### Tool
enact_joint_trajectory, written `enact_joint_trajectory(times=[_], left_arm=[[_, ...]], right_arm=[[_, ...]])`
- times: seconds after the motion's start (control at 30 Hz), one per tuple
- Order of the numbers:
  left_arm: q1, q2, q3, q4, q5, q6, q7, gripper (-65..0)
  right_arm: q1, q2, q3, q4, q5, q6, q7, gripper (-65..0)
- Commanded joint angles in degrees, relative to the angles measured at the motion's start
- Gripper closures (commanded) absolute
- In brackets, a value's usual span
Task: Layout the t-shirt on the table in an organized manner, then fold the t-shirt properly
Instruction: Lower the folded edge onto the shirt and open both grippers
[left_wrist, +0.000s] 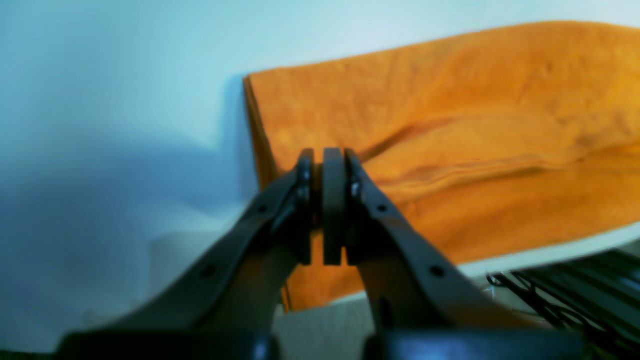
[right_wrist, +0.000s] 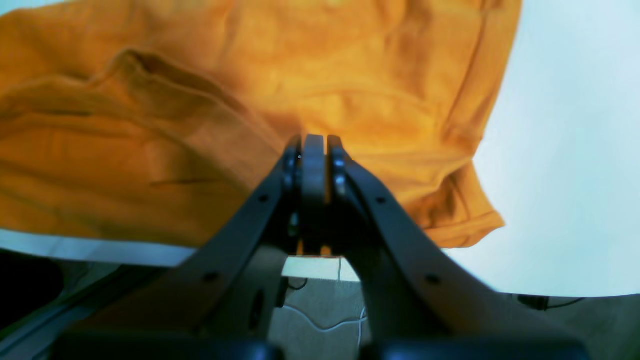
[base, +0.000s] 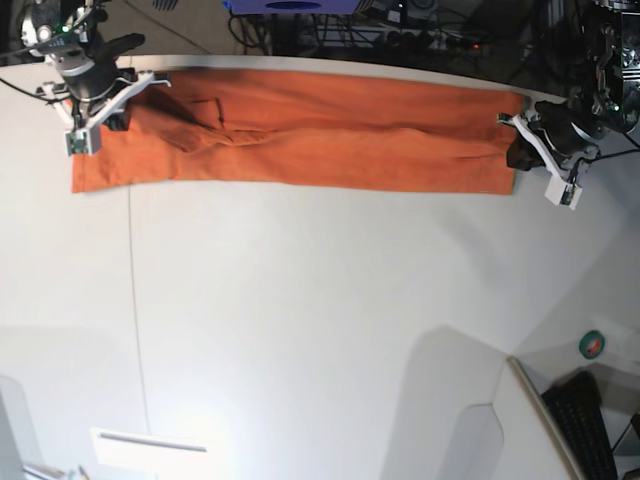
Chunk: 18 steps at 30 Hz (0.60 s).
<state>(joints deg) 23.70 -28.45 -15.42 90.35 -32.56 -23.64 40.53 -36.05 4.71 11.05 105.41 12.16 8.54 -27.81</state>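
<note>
The t-shirt (base: 300, 130) lay as a long, narrow orange band along the far edge of the table (base: 320, 320), its long axis running side to side in the base view, from one arm to the other. The right gripper (base: 95, 105) stood at the band's end on that view's left; the left gripper (base: 545, 160) stood at the opposite end, so each arm was the nearer one to its own end and neither was near the middle.

In the right wrist view, the right gripper (right_wrist: 314, 145) was clenched, jaws pressed together, with orange cloth (right_wrist: 200, 125) spreading ahead and to the sides; a sliver of orange showed between the jaws lower down, suggesting a pinch on the fabric, though blur left this uncertain. In the left wrist view, the left gripper (left_wrist: 325, 160) was likewise clenched at the corner of the t-shirt (left_wrist: 450, 125), the cloth stretching away to one side; whether fabric was caught could not be told.

Judged from this layout, the coming move turned on the band's long axis, the ends being well apart.
</note>
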Motion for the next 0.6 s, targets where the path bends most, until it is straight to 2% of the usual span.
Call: enact_joint_trajectory(times=[0.0, 0.27, 0.33, 0.4, 0.43, 0.57], left_arm=[[-0.10, -1.05, -0.27, 1.57, -0.46, -0.14, -0.84, 0.0], [1.04, -1.40, -0.45, 1.92, -0.46, -0.14, -0.84, 0.0], [1.22, -1.40, -0.45, 2.01, -0.46, -0.14, -0.84, 0.0], [1.31, -1.40, -0.45, 2.09, -0.46, -0.14, -0.84, 0.0], [1.31, -1.40, -0.45, 2.18, -0.46, -0.14, -0.84, -4.6], [1.48, -1.40, -0.54, 2.45, -0.46, -0.14, -0.84, -27.8]], right_arm=[[-0.30, 0.34, 0.25, 0.84, 0.19, -0.05, 0.96, 0.0], [-0.39, 0.61, 0.25, 0.84, 0.19, -0.05, 0.60, -0.2], [-0.30, 0.70, 0.25, 0.84, 0.19, -0.05, -0.63, -17.0], [-0.12, 0.78, 0.34, 0.84, 0.19, -0.05, -1.24, -29.0], [-0.12, 0.78, 0.34, 0.84, 0.19, -0.05, -1.24, -30.8], [-0.21, 0.43, 4.03, 1.28, 0.19, 0.04, -1.24, -28.2]])
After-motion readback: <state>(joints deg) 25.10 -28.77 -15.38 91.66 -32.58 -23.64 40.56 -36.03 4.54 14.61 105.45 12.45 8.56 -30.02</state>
